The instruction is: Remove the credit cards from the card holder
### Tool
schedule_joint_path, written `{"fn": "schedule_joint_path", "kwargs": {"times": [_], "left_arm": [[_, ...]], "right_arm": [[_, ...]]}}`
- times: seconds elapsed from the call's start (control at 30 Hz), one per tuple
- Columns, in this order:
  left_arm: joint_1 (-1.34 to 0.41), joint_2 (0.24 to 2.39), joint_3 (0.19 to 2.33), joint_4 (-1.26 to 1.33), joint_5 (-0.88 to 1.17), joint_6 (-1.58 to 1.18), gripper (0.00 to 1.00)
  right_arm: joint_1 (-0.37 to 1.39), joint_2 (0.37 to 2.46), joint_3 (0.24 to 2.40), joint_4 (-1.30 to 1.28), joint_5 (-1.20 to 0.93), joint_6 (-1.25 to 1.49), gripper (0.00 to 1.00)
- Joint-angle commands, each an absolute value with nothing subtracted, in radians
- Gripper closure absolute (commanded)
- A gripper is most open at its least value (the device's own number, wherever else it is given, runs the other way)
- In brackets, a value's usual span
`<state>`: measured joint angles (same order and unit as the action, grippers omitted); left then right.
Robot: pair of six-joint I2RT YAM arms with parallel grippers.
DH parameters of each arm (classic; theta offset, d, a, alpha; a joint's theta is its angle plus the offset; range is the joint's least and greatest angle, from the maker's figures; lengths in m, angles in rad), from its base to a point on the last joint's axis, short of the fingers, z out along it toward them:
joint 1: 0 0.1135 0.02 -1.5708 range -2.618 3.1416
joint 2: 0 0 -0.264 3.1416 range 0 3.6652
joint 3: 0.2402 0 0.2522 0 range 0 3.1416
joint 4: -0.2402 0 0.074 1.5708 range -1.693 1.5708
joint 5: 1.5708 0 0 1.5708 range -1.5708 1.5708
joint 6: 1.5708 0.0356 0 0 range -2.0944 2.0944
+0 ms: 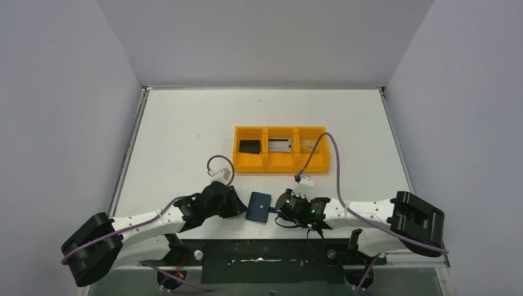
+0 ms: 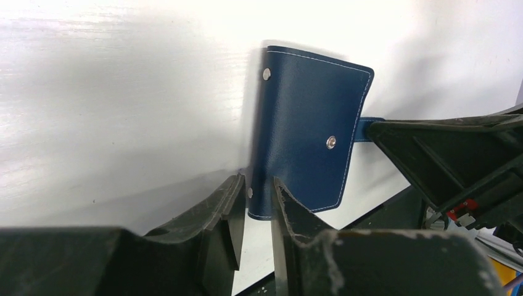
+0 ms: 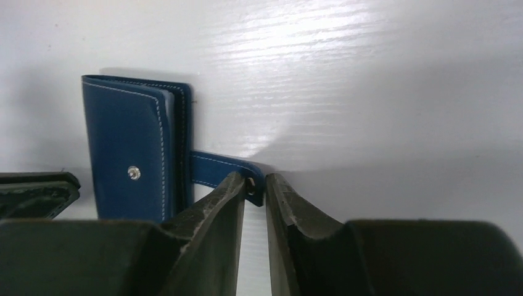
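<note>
Brackets card holder (image 2: 305, 129) with narrow left tool (image 2: 258, 185), closing tab (image 3: 216, 168) with narrow right tool (image 3: 256, 179); cannot tell if clamped. Risks tab slipping free under pull, holder skidding off table's (image 1: 185, 135) near edge.

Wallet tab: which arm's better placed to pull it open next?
Right, probably. The right gripper has its fingertips on either side of the tab end, while the left gripper sits at the opposite edge of the closed wallet, better suited to bracing it.
</note>
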<state>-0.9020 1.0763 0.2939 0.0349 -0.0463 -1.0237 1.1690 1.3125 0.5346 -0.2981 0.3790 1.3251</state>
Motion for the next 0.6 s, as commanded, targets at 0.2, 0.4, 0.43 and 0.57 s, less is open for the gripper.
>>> {"fn": "schedule_joint_path", "kwargs": {"times": [0.2,0.4,0.43,0.57], "left_arm": [[-0.907,1.042,0.407,-0.026,-0.023,-0.95,0.73],[-0.916,1.066,0.451,-0.056,-0.021,-0.913,0.68],[-0.919,1.071,0.458,-0.058,-0.025,-0.902,0.66],[-0.951,1.099,0.513,-0.106,-0.081,-0.869,0.61]], "right_arm": [[1.13,1.27,0.458,-0.108,0.325,1.369,0.75],[1.099,1.253,0.433,-0.073,0.314,1.349,0.83],[1.096,1.249,0.431,-0.066,0.312,1.341,0.87],[1.095,1.218,0.421,0.004,0.291,1.273,1.0]]}}
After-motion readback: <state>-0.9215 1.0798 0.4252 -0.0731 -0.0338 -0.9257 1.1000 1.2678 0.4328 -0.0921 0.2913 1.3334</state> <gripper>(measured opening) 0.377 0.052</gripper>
